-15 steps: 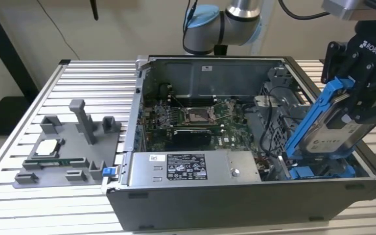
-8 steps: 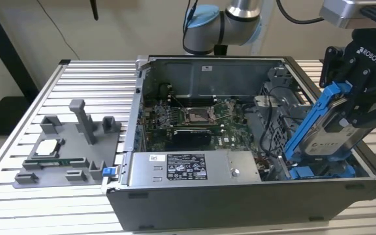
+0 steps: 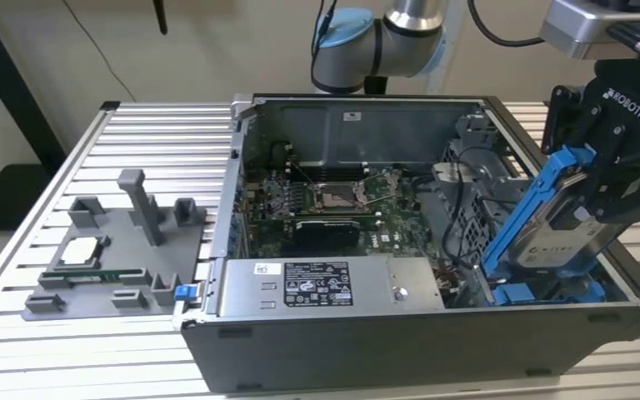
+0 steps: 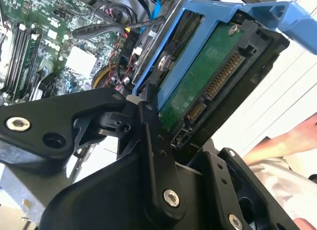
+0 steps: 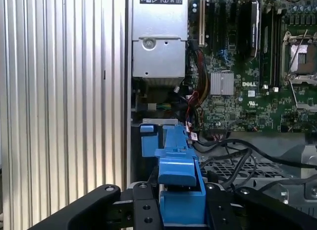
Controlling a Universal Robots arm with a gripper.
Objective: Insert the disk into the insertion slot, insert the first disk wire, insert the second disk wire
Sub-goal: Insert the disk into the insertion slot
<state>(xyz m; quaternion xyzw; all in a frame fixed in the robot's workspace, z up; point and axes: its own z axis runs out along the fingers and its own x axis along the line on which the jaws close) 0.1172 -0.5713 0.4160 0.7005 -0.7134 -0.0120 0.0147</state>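
Exterior view shows your gripper above the open computer case, fingers clamped on the disk. The disk hangs steeply tilted, its lower end down at the insertion slot just beneath the hand, though you cannot tell whether they touch. In the second wrist view, one black finger presses the blue carrier's edge, with the disk's green circuit board and connectors facing the camera and the motherboard beyond the hand.
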